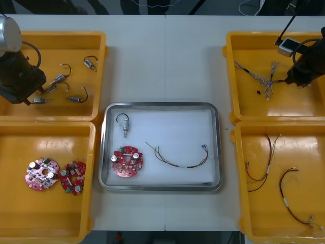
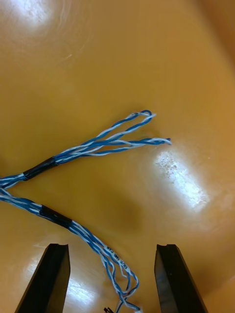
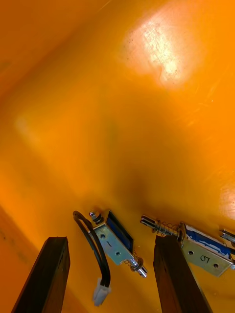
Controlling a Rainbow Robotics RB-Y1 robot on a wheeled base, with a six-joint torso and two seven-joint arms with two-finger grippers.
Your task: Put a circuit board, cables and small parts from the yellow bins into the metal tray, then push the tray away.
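Note:
My right gripper [image 2: 111, 281] is open low in the far right yellow bin [image 1: 304, 109]; a twisted blue and white cable [image 2: 93, 146] lies there, one strand running between the fingers. In the front view the right gripper [image 1: 290, 80] is beside that cable bundle [image 1: 264, 77]. My left gripper [image 3: 110, 279] is open in the far left bin [image 1: 76, 40], with a small metal part [image 3: 115, 240] between its fingers and another [image 3: 205, 247] beside one finger. The metal tray [image 1: 218, 147] holds a red circuit board [image 1: 127, 161], a small metal part [image 1: 124, 123] and a red and yellow cable [image 1: 180, 158].
Several small metal parts [image 1: 76, 98] lie in the far left bin. Two circuit boards [image 1: 40, 174] lie in the near left bin [image 1: 30, 223]. Red and black cables [image 1: 266, 162] lie in the near right bin [image 1: 244, 213]. Bare table runs beyond the tray.

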